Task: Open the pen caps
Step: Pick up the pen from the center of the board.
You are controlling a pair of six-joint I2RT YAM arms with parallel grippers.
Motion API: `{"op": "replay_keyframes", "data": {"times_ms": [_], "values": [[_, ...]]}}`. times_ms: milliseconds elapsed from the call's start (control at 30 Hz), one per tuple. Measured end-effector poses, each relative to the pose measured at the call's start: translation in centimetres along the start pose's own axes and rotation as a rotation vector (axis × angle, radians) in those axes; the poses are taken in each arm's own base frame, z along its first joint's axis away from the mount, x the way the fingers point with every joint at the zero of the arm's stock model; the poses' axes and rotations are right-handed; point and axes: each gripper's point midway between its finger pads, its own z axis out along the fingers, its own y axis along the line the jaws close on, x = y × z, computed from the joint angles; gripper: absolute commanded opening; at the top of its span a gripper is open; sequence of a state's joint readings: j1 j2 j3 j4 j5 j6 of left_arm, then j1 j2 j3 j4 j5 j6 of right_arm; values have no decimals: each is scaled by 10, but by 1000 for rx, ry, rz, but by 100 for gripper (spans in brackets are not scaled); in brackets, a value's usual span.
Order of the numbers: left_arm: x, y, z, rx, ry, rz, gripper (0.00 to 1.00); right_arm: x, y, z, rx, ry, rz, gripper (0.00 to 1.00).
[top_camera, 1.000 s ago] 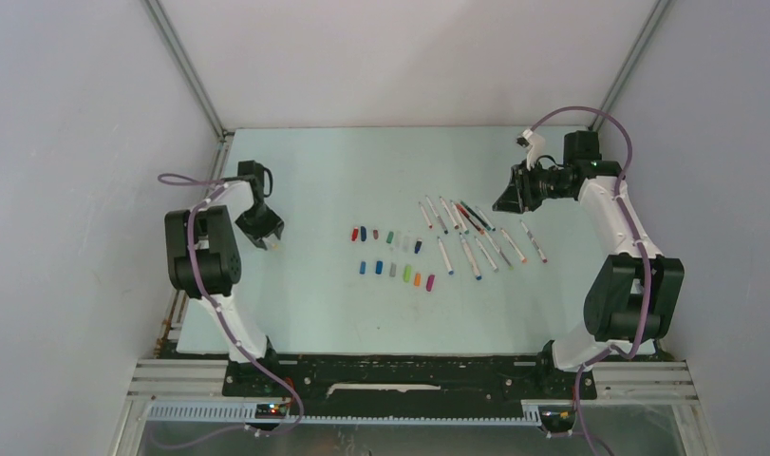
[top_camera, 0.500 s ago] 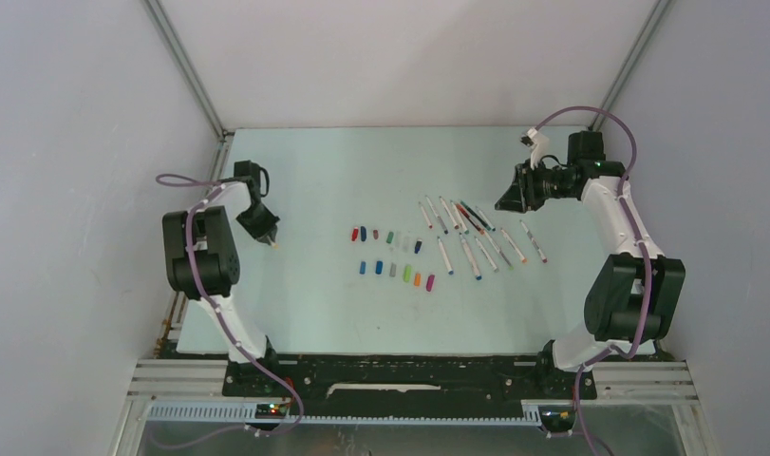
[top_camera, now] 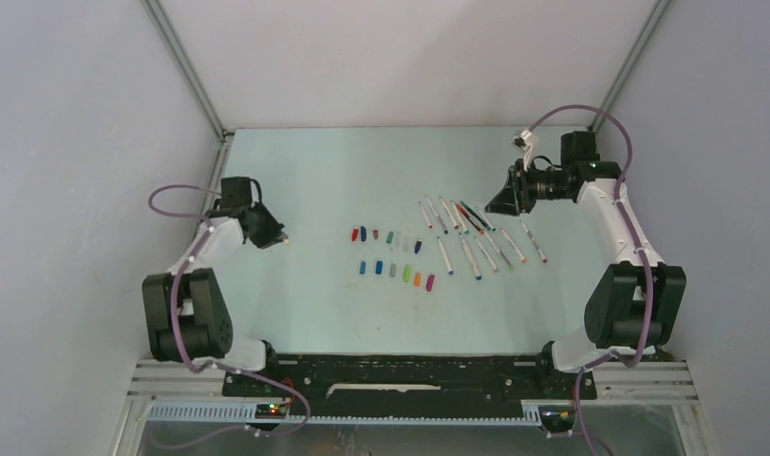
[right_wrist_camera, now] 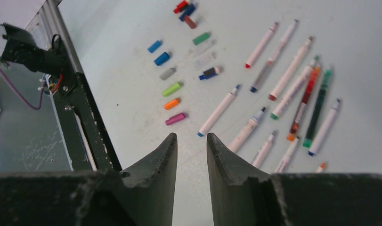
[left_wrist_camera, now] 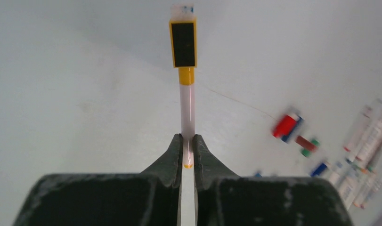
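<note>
Clamped between the fingers of the left pincer [left_wrist_camera: 188, 139]: one held pen [left_wrist_camera: 187, 113], white-barrelled, gripped near its yellow tail and pointing straight away from the wrist camera. At its far end, a yellow collar and then a wider yellow piece with a black panel; cap or not, cannot tell. Held above the left side of the pale tabletop [top_camera: 305, 171], well apart from everything else.

Right pincer [right_wrist_camera: 191, 136] slightly parted, gripping nothing, hovering over the far right of the tabletop, just beyond the spread of pens.

Near the middle, lying flat, thirteen loose pen caps [right_wrist_camera: 171, 88] in two rows. Far row, seven: red and dark blue touching, then dark red, green, two pale clear ones and a dark blue one. Near row, six: two blue, grey, lime green, orange, magenta.

Just to the right of the caps, thirteen pens [right_wrist_camera: 292, 68] flat on the tabletop in two loose rows, roughly parallel, some touching. Eleven white-barrelled with coloured tips, one red-bodied, one dark green. Tips bare where visible.
</note>
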State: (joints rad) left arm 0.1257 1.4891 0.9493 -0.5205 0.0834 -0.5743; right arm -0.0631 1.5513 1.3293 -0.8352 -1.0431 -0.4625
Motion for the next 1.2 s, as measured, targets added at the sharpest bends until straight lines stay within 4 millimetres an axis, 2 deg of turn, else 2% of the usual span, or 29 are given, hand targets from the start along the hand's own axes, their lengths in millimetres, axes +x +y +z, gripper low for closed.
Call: {"op": "replay_keyframes", "data": {"times_ms": [133,200,300,367,467,567,633,767,900,1033,1200], "values": [[13,-49,-22,249,-37,71,0,-8,31,10,-61,4,-86,33],[23,-84,-38,396,-58,138,0,-13,52,15,-96,2,-142,36],[40,-144,-73,628,-99,259,0,-22,85,18,-154,-15,-214,55],[53,-186,-105,809,-137,338,0,-31,101,15,-193,-50,-228,55],[70,-229,-143,1013,-169,397,0,-45,116,13,-277,-99,-196,56],[90,-258,-172,1165,-179,443,0,-53,124,15,-359,-115,-123,57],[109,-274,-185,1243,-161,475,0,-55,126,17,-388,-117,-84,58],[146,-298,-197,1343,-107,520,0,-63,129,20,-424,-131,13,61],[166,-313,-205,1404,-75,530,0,-60,124,28,-446,-139,138,62],[178,-326,-213,1447,-56,534,0,-60,122,32,-445,-150,205,62],[184,-335,-221,1477,-53,535,0,-69,127,33,-451,-171,195,60]]}}
